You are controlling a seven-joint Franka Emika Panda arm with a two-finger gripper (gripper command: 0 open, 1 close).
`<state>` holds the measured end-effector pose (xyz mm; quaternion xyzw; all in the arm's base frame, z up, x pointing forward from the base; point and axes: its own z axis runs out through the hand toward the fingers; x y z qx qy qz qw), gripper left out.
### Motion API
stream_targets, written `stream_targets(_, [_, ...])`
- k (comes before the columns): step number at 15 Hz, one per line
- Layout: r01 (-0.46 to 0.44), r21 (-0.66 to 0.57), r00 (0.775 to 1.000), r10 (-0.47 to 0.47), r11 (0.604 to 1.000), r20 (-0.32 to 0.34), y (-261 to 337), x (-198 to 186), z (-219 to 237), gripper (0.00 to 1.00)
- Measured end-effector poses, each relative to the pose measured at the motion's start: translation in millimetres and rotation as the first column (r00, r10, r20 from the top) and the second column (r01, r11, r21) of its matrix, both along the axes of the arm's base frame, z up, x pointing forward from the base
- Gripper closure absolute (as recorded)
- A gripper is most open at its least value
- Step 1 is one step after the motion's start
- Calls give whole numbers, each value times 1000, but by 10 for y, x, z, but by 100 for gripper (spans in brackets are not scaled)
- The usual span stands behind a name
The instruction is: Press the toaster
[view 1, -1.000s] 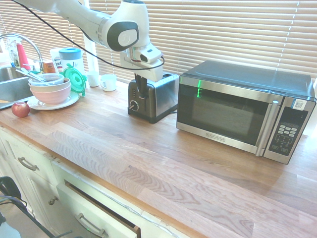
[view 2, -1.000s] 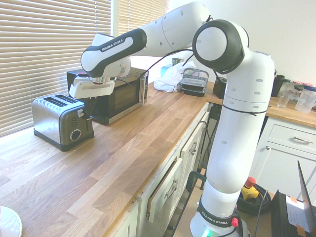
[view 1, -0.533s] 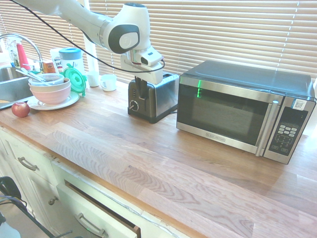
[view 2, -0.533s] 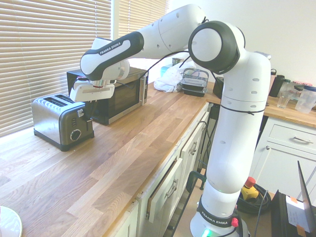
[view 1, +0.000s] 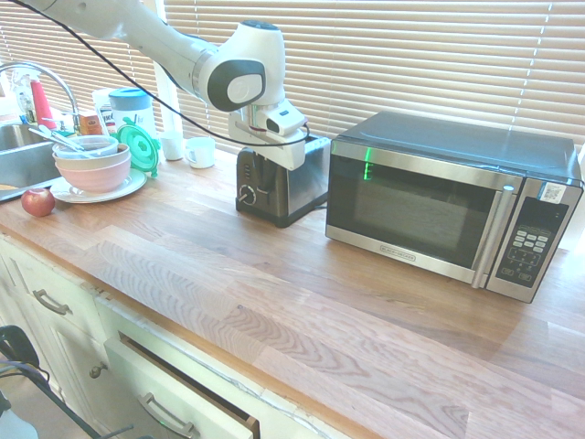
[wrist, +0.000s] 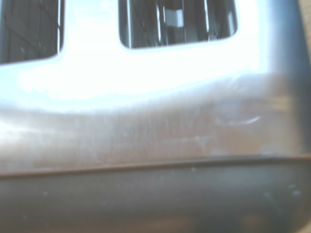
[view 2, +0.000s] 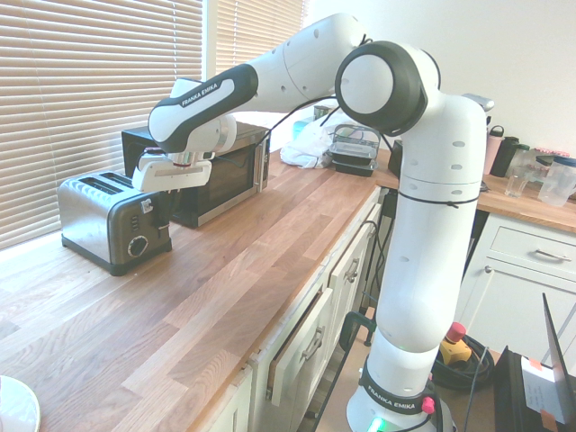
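The toaster (view 1: 297,178) is a small steel box with two slots, standing on the wooden counter left of the microwave. Its black end panel carries a round knob (view 1: 245,194). My gripper (view 1: 260,174) hangs straight down against that end panel, fingers shut with nothing held, tips just above the knob. From the other side, the toaster (view 2: 99,220) shows its knob (view 2: 137,246), and the gripper (view 2: 160,207) sits at the panel's upper edge. The lever is hidden behind the fingers. The wrist view is filled by the toaster's shiny top (wrist: 146,92) and slots.
A large steel-and-black microwave (view 1: 439,206) stands close to the toaster's right. Stacked bowls on a plate (view 1: 91,165), a red apple (view 1: 37,201), white cups (view 1: 199,151) and a sink (view 1: 14,151) lie to the left. Window blinds run behind the counter.
The hand has come down along the toaster's end panel and shifted slightly toward the toaster. The fingers stayed shut.
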<state>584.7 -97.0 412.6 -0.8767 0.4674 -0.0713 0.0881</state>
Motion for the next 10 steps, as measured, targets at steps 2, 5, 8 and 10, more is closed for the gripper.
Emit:
stream_targets(2, [-8,-2,1000,8,1000,-15,47,32,-143,100])
stream_targets(5, [-9,-3,1000,9,1000,-15,67,70,-204,100])
stream_targets(8, [2,3,1000,-2,1000,-15,21,62,-205,100])
stream_targets(10, [10,3,1000,-10,1000,-15,-35,52,-205,100])
